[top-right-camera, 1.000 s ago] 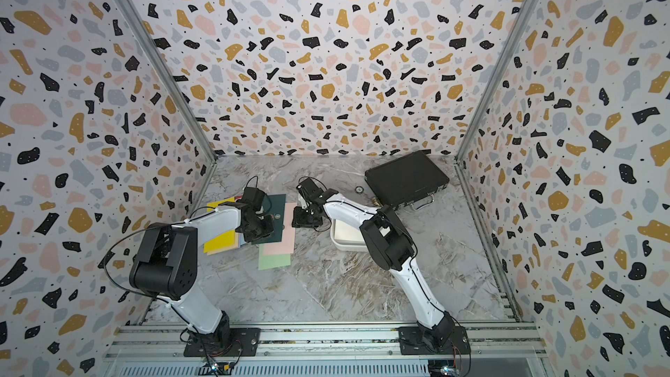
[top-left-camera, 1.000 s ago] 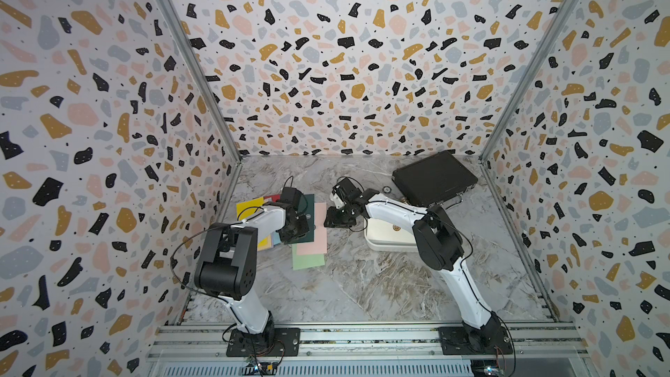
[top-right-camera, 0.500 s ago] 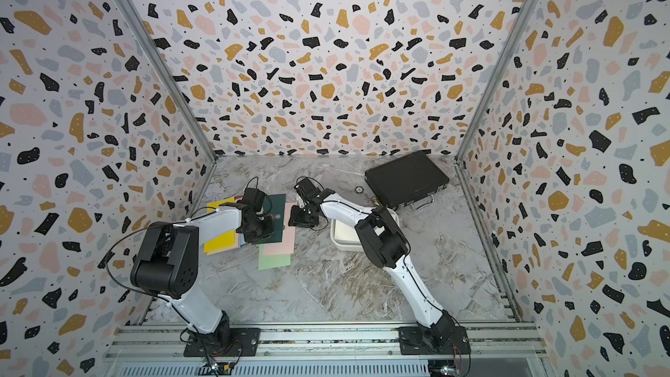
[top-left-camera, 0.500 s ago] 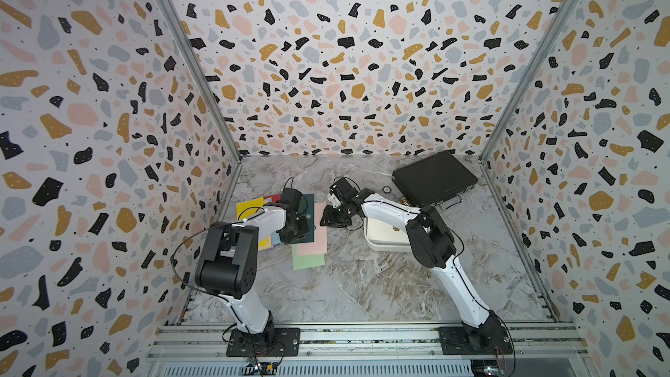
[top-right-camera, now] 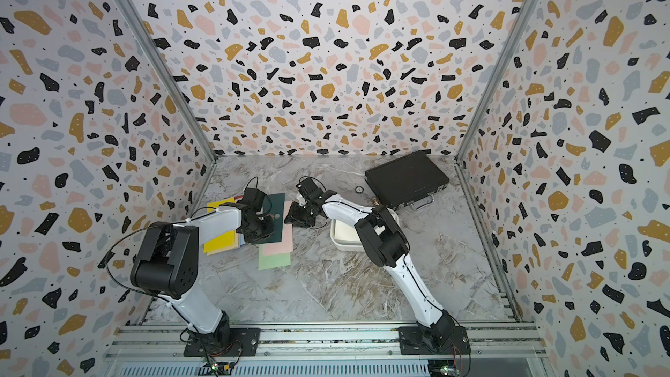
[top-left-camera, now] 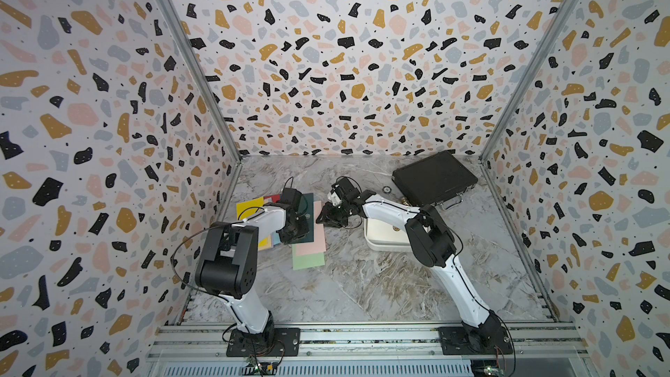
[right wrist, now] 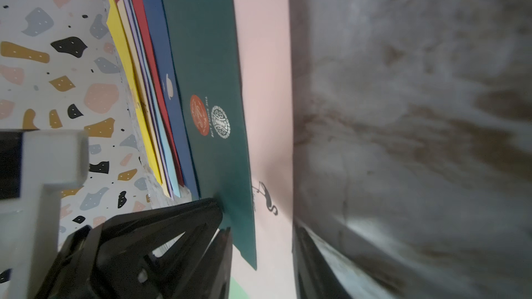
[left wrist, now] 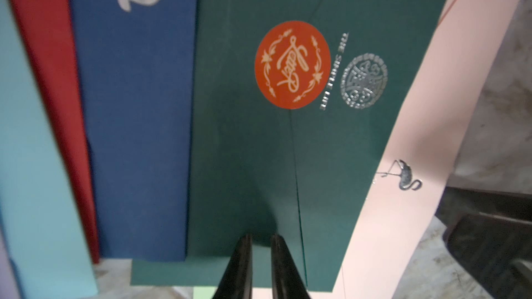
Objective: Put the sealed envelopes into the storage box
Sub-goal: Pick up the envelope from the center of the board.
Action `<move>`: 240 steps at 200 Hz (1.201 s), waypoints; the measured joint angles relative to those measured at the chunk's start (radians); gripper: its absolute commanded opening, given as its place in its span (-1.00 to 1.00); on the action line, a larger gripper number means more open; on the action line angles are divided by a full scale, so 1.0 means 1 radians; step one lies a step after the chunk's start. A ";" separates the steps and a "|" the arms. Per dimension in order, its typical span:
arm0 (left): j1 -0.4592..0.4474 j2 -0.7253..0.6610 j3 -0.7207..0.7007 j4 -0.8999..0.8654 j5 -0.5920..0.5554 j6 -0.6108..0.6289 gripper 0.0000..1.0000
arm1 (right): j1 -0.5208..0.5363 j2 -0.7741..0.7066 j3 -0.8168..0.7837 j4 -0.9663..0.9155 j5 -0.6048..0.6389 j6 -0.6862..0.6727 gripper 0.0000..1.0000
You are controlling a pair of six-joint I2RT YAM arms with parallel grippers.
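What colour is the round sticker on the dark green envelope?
Orange-red sticker with cream curly writing; left wrist view shows it best.

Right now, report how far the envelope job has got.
Done: at most one pale envelope seems to lie in the storage box. In hand: left gripper, shut, presses the dark green envelope; right gripper straddles its edge, open. Left: the other fanned envelopes on the table.
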 measured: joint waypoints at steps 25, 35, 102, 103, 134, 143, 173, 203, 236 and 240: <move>0.000 0.000 -0.002 0.003 0.000 0.000 -0.65 | 0.000 0.000 -0.012 0.031 -0.021 0.028 -0.36; 0.000 0.000 -0.003 0.006 0.000 0.000 -0.65 | -0.001 0.000 -0.016 0.041 -0.024 0.034 -0.41; 0.000 -0.005 -0.010 0.023 0.008 0.000 -0.64 | 0.000 0.000 -0.057 0.058 -0.018 0.005 -0.62; 0.000 -0.005 -0.010 0.023 0.009 0.000 -0.64 | 0.000 0.000 -0.057 0.058 -0.018 0.003 -0.62; 0.000 -0.011 -0.018 0.027 0.013 0.000 -0.64 | 0.000 0.001 -0.057 0.053 -0.015 -0.018 -0.75; 0.000 -0.011 -0.018 0.027 0.014 0.000 -0.64 | 0.000 0.002 -0.057 0.054 -0.015 -0.024 -0.82; 0.000 -0.011 -0.019 0.027 0.023 0.000 -0.64 | 0.000 0.007 -0.057 0.059 -0.017 -0.035 -1.00; 0.000 -0.017 -0.019 0.024 0.027 0.000 -0.59 | 0.000 0.008 -0.057 0.062 -0.021 -0.062 -1.00; 0.000 -0.071 -0.019 -0.010 0.031 0.002 -0.33 | 0.005 0.004 -0.057 0.048 -0.007 -0.129 -1.00; 0.000 -0.081 -0.019 -0.013 0.031 0.002 -0.30 | 0.005 0.001 -0.057 0.043 -0.003 -0.139 -1.00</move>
